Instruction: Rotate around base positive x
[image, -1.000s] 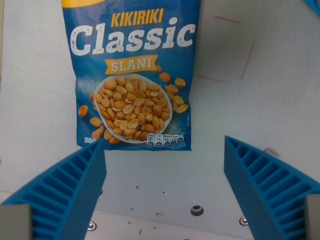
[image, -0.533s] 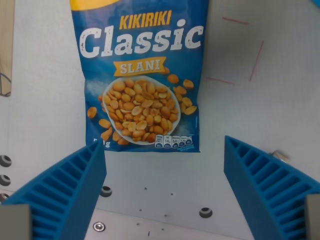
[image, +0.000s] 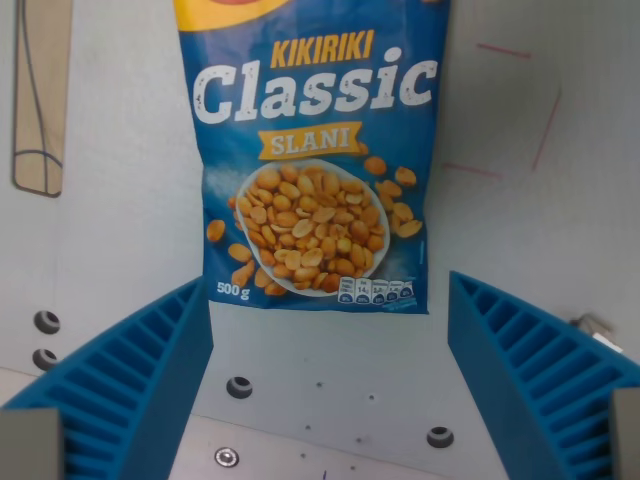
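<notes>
A blue bag of peanuts (image: 315, 170), printed "KIKIRIKI Classic SLANI" with a bowl of nuts and "500 g", lies flat on the white table (image: 110, 240) in the upper middle of the wrist view. My gripper (image: 330, 385) hovers above the table just below the bag's bottom edge. Its two blue ribbed fingers (image: 130, 390) stand wide apart at the lower left and lower right. Nothing is between them and they do not touch the bag.
Thin red pen lines (image: 545, 130) mark the table at the upper right. A beige strip with dark lines on it runs along the upper left. Several bolt holes and screws (image: 238, 387) dot the table's near edge.
The whole scene has shifted right and down in the picture, so the camera has moved. The bag's "500 g" print and the beige strip at the left have come into sight. The fingers look unchanged.
</notes>
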